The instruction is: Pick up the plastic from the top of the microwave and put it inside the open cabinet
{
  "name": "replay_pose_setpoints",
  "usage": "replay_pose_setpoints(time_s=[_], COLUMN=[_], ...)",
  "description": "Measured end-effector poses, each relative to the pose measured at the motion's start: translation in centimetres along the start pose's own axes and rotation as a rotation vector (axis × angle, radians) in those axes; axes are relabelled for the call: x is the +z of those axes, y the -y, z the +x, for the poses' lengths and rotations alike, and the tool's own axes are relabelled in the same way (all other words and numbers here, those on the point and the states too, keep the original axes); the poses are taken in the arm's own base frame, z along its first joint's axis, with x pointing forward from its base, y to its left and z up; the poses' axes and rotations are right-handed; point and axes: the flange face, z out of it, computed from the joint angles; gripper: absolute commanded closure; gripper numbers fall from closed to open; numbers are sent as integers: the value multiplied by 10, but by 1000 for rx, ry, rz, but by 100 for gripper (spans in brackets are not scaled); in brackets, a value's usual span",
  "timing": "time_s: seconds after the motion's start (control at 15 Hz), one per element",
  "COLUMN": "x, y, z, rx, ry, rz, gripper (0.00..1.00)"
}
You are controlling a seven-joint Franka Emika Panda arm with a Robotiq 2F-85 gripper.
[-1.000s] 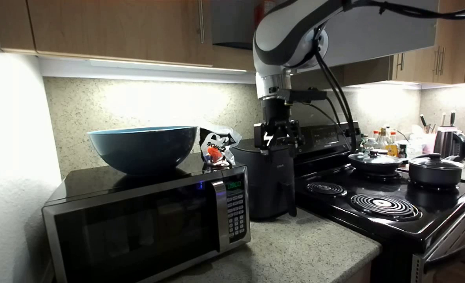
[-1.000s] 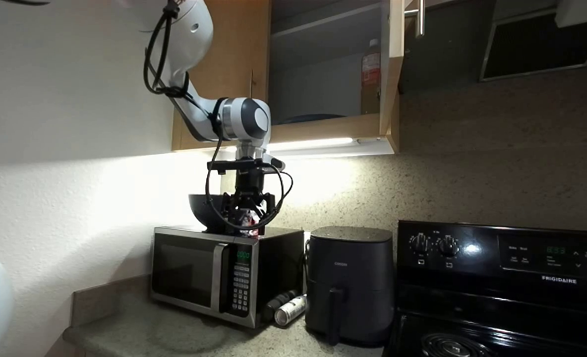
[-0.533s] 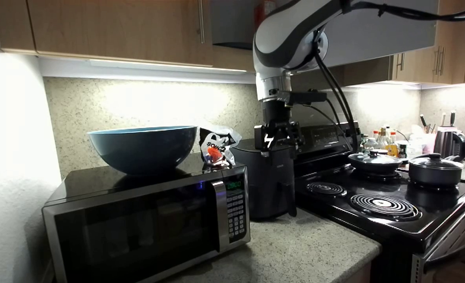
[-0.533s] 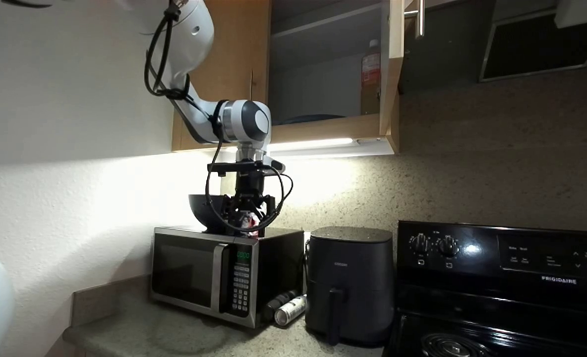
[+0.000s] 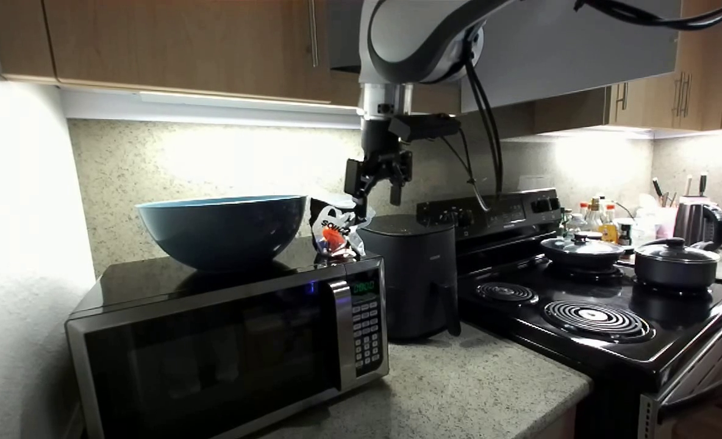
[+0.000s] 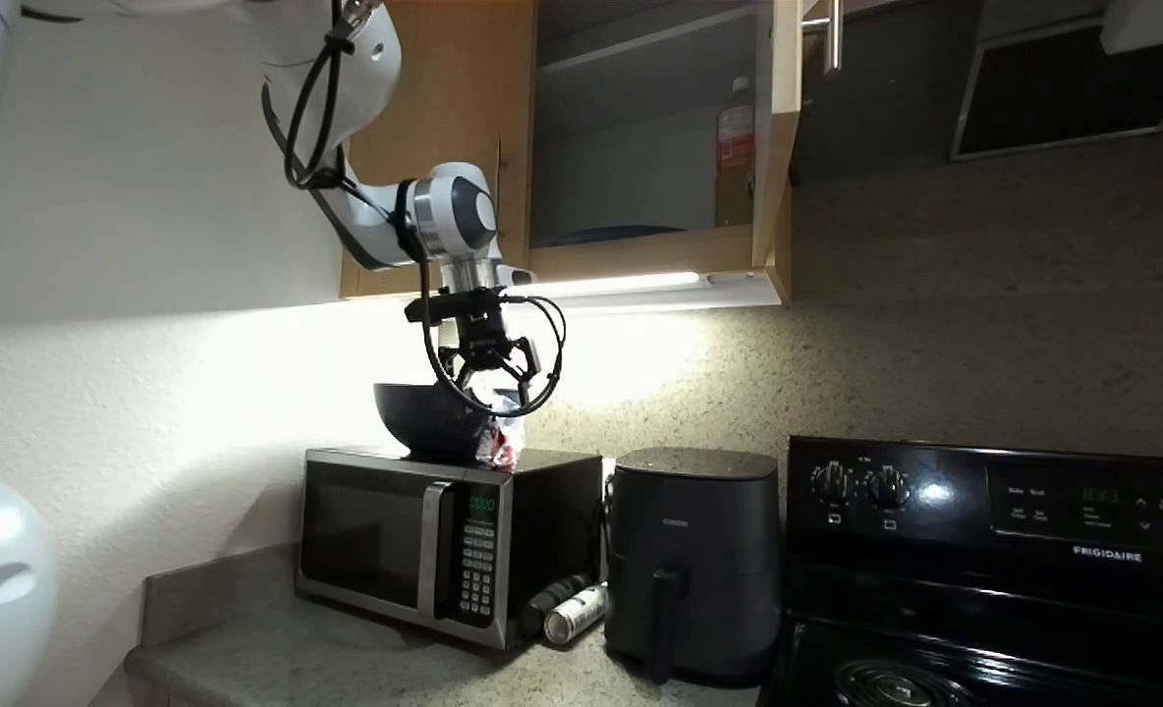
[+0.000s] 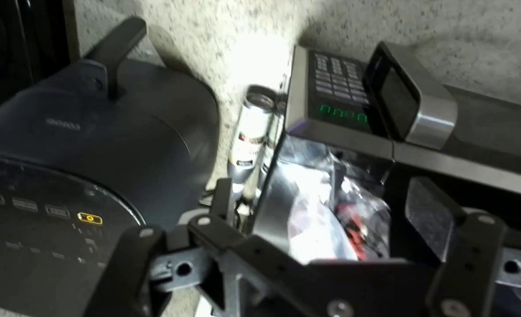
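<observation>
The plastic, a crumpled clear and white wrapper with red and dark print (image 5: 334, 235), stands on the microwave's (image 5: 214, 347) top right edge. It also shows in an exterior view (image 6: 501, 447) and in the wrist view (image 7: 357, 224). My gripper (image 5: 378, 200) is open and empty, just above the plastic; one finger overlaps its upper right edge in an exterior view (image 6: 493, 388). In the wrist view the plastic lies between the spread fingers (image 7: 326, 207), with its lower part hidden by the gripper body. I cannot tell whether a finger touches it. The cabinet (image 6: 631, 257) above is open.
A large dark blue bowl (image 5: 227, 235) sits beside the plastic on the microwave. A black air fryer (image 6: 694, 560) stands to the right, with cans (image 6: 577, 614) between. The cabinet's open door (image 6: 780, 147) juts out. A bottle (image 6: 736, 137) stands inside the cabinet.
My arm has moved left and up in both exterior views, bringing the gripper from beside the air fryer to above the plastic, slightly tilted. The plastic has not moved.
</observation>
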Motion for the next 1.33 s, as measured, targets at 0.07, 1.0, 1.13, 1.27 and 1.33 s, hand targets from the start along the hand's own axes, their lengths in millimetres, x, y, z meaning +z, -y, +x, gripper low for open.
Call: replay_pose_setpoints(time_s=[0.07,1.0,1.13,1.27,1.33], x=[-9,22,27,29,29], y=[9,28,29,28,28], z=[7,24,26,26,26], rx=[-25,-80,-90,-96,-96], ry=[-52,-71,-65,-62,-62], rz=[11,36,43,47,47], gripper=[0,79,92,96,99])
